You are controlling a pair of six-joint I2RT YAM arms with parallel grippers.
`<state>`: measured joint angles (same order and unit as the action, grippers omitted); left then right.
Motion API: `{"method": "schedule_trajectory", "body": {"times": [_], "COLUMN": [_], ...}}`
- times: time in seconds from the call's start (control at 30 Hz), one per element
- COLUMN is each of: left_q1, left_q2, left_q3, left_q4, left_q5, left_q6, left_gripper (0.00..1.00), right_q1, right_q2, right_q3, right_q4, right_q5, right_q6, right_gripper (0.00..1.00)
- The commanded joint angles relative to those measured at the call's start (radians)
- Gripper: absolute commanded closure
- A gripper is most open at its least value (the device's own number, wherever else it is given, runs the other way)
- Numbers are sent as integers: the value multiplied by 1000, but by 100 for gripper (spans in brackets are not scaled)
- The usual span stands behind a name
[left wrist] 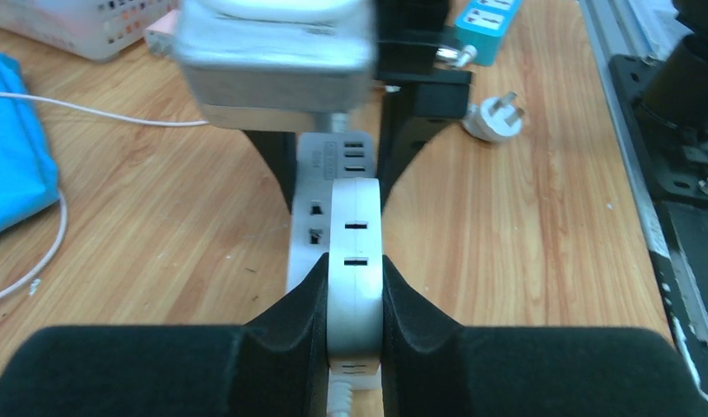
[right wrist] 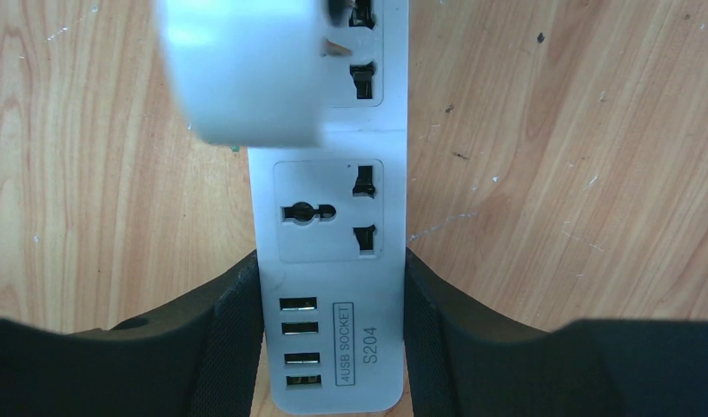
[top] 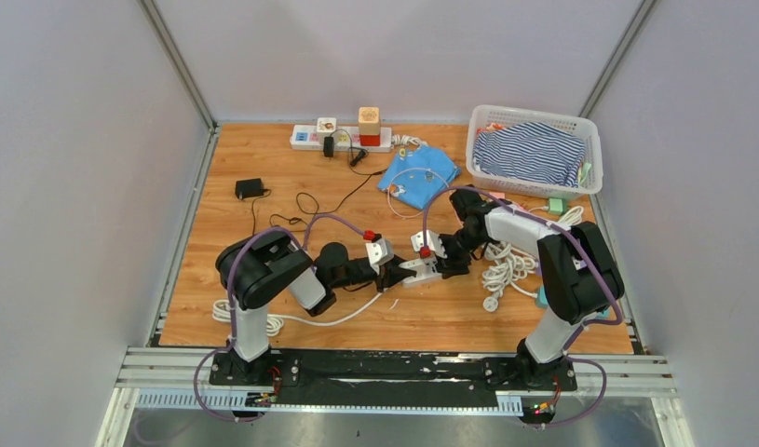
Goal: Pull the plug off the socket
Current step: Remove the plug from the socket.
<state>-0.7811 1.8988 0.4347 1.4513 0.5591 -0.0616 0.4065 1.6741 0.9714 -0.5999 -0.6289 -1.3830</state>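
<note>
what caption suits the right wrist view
Right pincer grips the power strip at its USB end, blurred white plug at top

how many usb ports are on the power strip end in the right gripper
4 usb ports in one column on the power strip, beside its label, between the fingers of the right gripper; none seem hidden

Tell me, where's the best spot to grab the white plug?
Pinch the white plug across its two broad flat sides, where it stands proud of the power strip, coming from the end opposite the USB ports. The left end effector grips it that way; the right end effector clamps the USB end.
</note>
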Motion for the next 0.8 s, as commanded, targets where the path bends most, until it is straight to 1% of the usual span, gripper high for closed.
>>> {"method": "schedule_trajectory", "body": {"times": [0.0,0.03,0.1,0.17,0.27,0.33,0.47,0.5,0.53,0.6,0.67,0.73,0.77], "left_q1": [-20,-20,-20,-20,-20,-20,-20,-20,-20,-20,-20,-18,-18], "left_q2": [-29,-43,-68,-98,-145,-179,-245,-264,-284,-332,-394,-492,-539], "left_q3": [-46,-53,-68,-83,-102,-115,-158,-174,-188,-213,-225,-220,-209], "left_q4": [82,84,85,85,84,83,70,61,51,24,-35,-147,-262], "left_q5": [-9,-15,-29,-39,-56,-63,-112,-130,-141,-165,-190,-225,-248], "left_q6": [60,60,60,50,15,-21,-86,-102,-114,-147,-182,-214,-224], "left_gripper": [100,100,100,100,100,100,100,100,100,100,100,100,100], "right_q1": [7,8,8,8,6,5,5,5,3,0,-3,-7,-10], "right_q2": [23,22,14,2,-26,-51,-98,-109,-126,-163,-199,-243,-263], "right_q3": [-4,-4,-5,-10,-20,-30,-29,-28,-30,-37,-37,-31,-26], "right_q4": [-9,-9,-8,-10,-8,-4,10,10,11,10,8,-12,-26], "right_q5": [33,31,20,11,-9,-21,-30,-33,-36,-44,-45,-42,-43], "right_q6": [21,22,24,25,22,27,71,80,81,85,103,113,118], "right_gripper": [91,87,76,60,40,29,15,9,1,0,0,0,0]}}
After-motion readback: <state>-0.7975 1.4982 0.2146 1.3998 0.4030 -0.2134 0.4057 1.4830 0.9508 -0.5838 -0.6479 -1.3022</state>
